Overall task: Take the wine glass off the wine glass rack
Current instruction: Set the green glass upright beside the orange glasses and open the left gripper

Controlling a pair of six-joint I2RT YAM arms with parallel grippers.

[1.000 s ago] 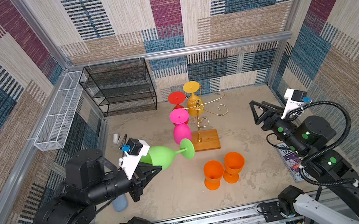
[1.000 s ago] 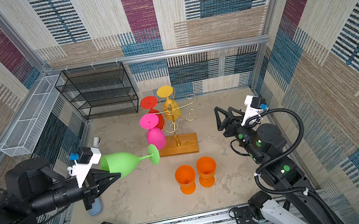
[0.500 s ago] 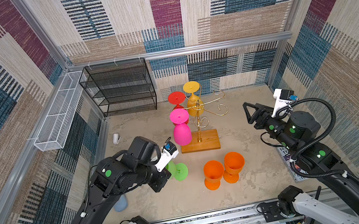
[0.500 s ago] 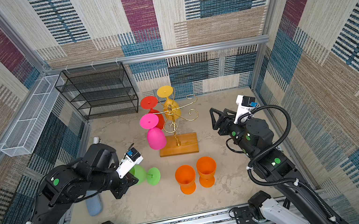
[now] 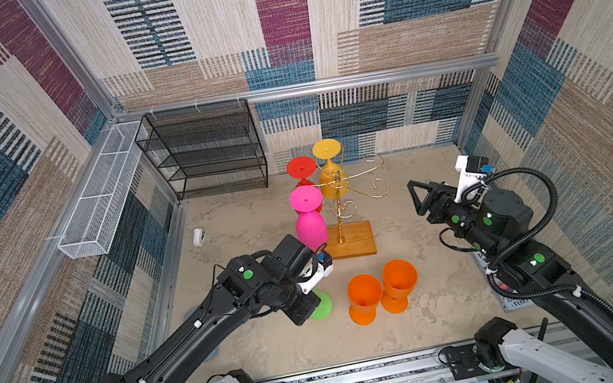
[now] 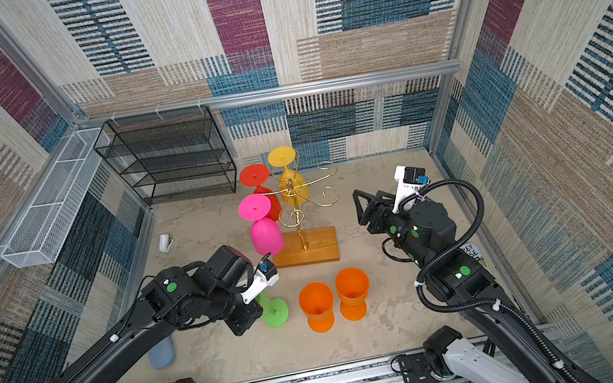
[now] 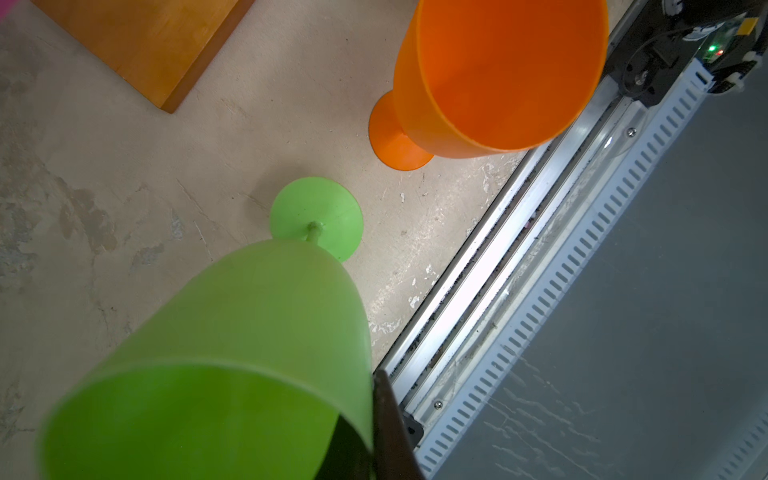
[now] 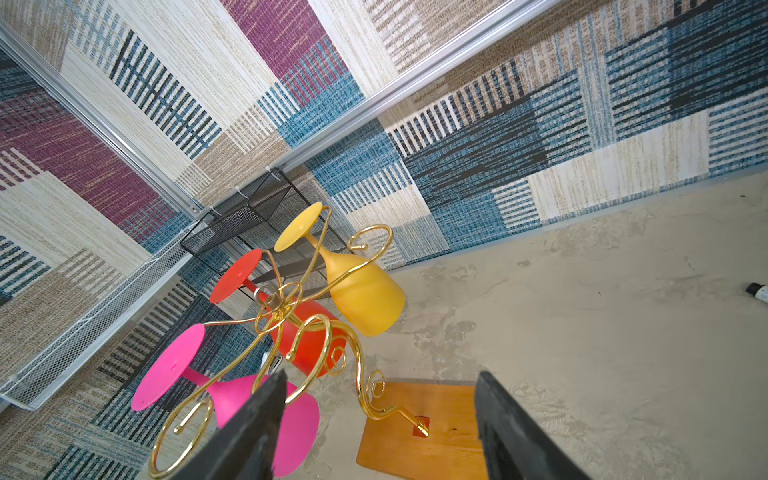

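My left end effector is clenched on the rim of the green glass, which is upright with its foot at or just above the surface; two orange glasses stand just beside it. My right end effector is released. Ahead of it the rack carries a pink glass, red glass and yellow glass upside down. They look light, stiff and slick, so I'd grip a bowl and slide the foot out.
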